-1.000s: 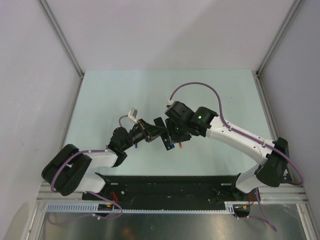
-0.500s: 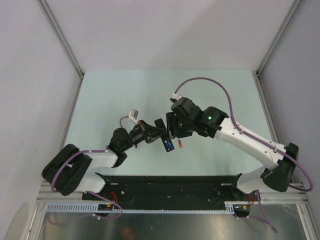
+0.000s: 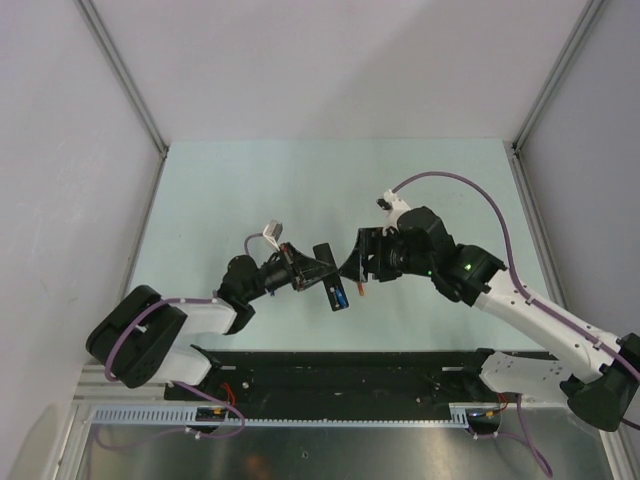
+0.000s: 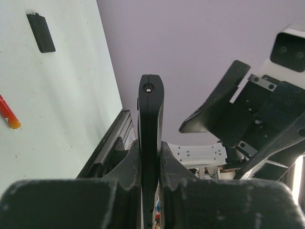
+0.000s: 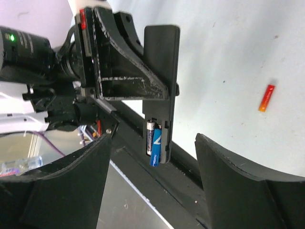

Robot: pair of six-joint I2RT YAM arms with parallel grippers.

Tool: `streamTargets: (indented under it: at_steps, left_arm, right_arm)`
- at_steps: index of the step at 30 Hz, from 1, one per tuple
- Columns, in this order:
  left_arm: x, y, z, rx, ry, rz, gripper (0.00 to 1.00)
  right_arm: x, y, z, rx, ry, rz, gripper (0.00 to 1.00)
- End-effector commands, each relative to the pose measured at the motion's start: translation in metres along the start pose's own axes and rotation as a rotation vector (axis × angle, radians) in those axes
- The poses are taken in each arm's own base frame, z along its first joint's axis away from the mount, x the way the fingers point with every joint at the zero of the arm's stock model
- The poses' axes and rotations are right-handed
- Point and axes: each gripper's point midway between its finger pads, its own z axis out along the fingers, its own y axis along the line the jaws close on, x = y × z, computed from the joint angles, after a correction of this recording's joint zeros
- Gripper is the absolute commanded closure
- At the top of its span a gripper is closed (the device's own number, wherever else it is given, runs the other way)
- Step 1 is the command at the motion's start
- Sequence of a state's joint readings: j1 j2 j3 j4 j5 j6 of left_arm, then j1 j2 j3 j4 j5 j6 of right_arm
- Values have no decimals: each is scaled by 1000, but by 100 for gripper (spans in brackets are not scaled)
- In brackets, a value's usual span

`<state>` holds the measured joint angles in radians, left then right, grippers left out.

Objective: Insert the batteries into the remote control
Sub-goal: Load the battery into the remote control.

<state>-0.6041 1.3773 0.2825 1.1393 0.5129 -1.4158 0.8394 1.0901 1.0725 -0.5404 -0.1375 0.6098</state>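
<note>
My left gripper (image 3: 312, 268) is shut on the remote control (image 3: 330, 277), a slim black bar held above the table. In the left wrist view the remote (image 4: 150, 109) stands edge-on between the fingers. In the right wrist view its open compartment holds a grey-silver battery (image 5: 150, 136) and a blue battery (image 5: 157, 149) that sticks out past the end. My right gripper (image 3: 360, 262) is open and empty, just right of the remote. An orange-red battery (image 5: 267, 98) lies on the table, also visible in the left wrist view (image 4: 8, 114). The grey-silver battery is in the remote.
A small black cover piece (image 4: 40, 32) lies flat on the pale green table (image 3: 250, 190). The black base rail (image 3: 340, 370) runs along the near edge. Grey walls enclose the table on the left, back and right.
My right gripper has risen, staying beside the remote, and its arm has swung right. My left gripper still holds the remote, shifted only slightly.
</note>
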Motion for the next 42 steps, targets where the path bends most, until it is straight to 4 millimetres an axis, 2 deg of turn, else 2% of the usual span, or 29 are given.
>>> streamTargets:
  at_steps: [1, 7, 15, 24, 30, 32, 36, 42]
  left_arm:
    - [-1, -35, 3, 107, 13, 47, 100]
    - [-4, -43, 4, 125, 6, 55, 100]
    - [-6, -53, 2, 149, -8, 65, 100]
    - [-8, -61, 1, 167, -16, 69, 100]
    - [-8, -66, 1, 177, -17, 60, 100]
    - [-9, -67, 1, 181, -16, 61, 100]
    - [-8, -71, 1, 190, -8, 51, 100]
    - [-7, -75, 0, 197, -3, 47, 100]
  right_arm:
    - [7, 27, -4, -183, 20, 7, 22]
    - [22, 31, -3, -257, 64, 51, 20]
    - [39, 22, 2, -291, 112, 107, 20]
    - [46, 25, 8, -353, 140, 143, 23]
    - [46, 27, 5, -387, 131, 120, 25]
    - [47, 25, 5, -384, 134, 111, 25]
    - [53, 20, 6, -388, 148, 89, 33]
    - [55, 14, 8, -371, 147, 60, 34]
